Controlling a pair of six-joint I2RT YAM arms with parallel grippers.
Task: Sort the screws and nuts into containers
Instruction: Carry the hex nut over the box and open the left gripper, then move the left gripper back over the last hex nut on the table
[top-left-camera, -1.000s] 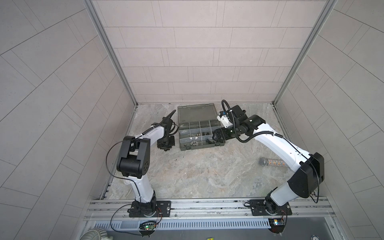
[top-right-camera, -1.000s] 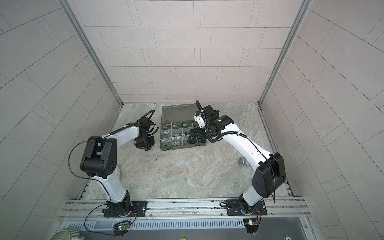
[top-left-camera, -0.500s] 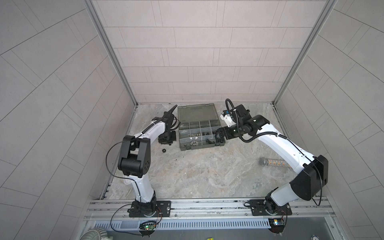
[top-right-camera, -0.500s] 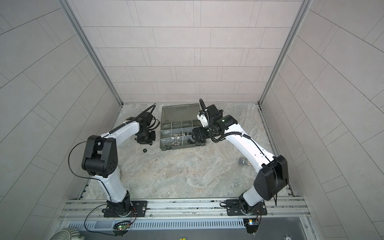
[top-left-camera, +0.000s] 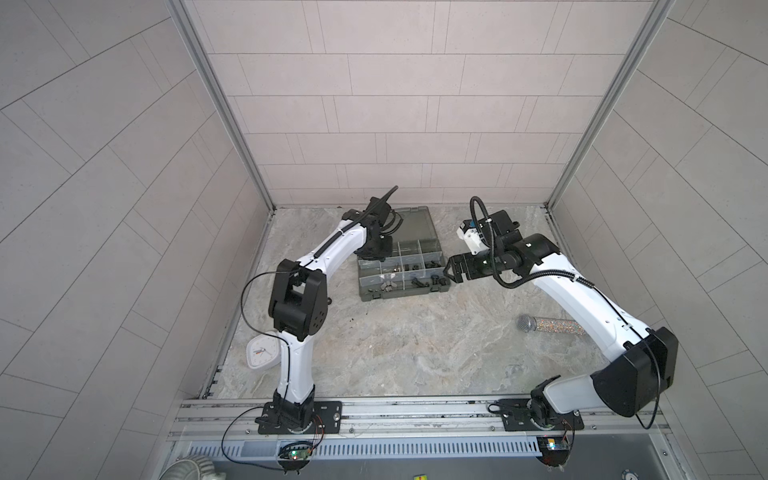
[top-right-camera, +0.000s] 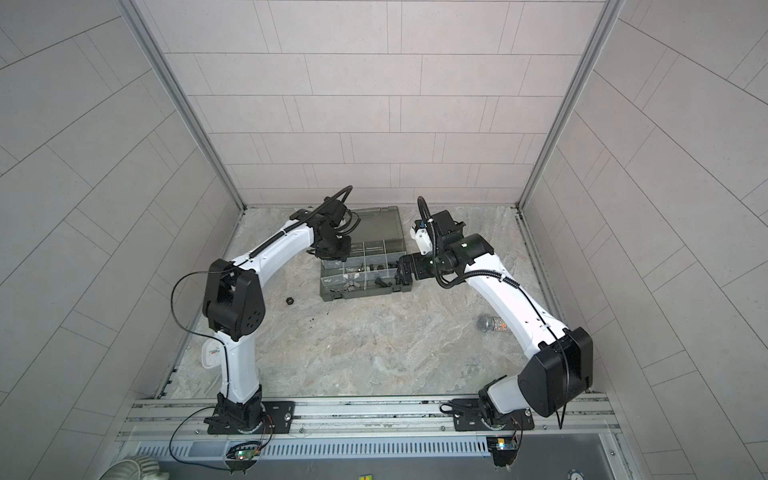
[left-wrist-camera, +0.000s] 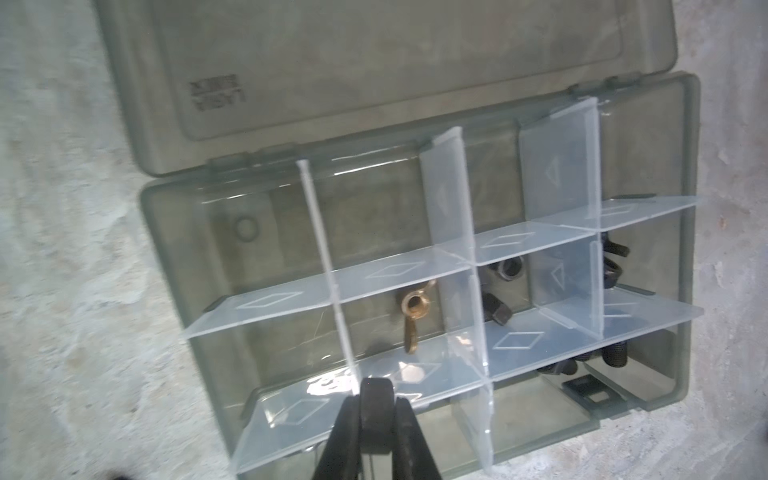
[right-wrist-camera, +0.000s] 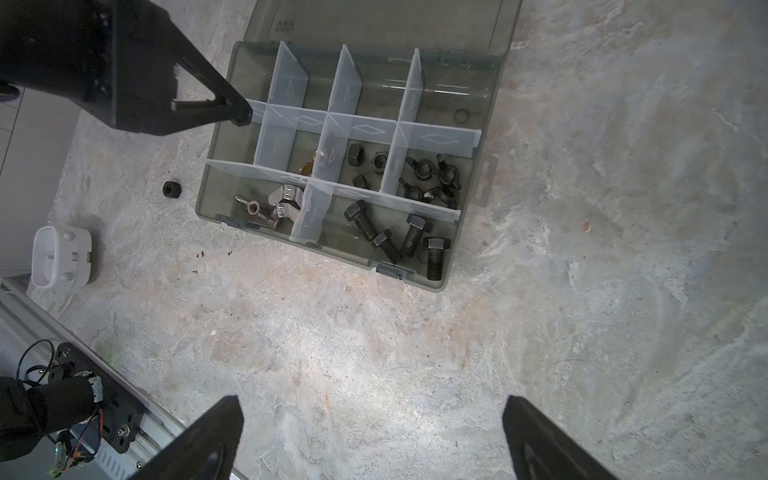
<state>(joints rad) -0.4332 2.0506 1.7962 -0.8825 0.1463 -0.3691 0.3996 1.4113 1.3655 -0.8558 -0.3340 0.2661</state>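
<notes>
marble-look floor (top-left-camera: 415, 353) — white clock (top-left-camera: 262, 353) lower left in both top views, glittery microphone (top-left-camera: 548, 324) at right. loose nut (top-right-camera: 289, 300) on the floor, left of the organizer case (top-left-camera: 395, 294) and apart from it. case mid-frame, lid open. screws (right-wrist-camera: 390, 237) in its lower right compartment; hex nuts (right-wrist-camera: 365, 160) and black wing nuts (right-wrist-camera: 432, 178) in the middle row, silvery wing nuts (right-wrist-camera: 278, 203) lower left. right gripper (top-left-camera: 451, 269) just right of the case, jaws spread wide, holding nothing. left gripper (left-wrist-camera: 376, 405) over the case's upper left part — pinched on a small black nut (left-wrist-camera: 376, 390), seen edge-on.
</notes>
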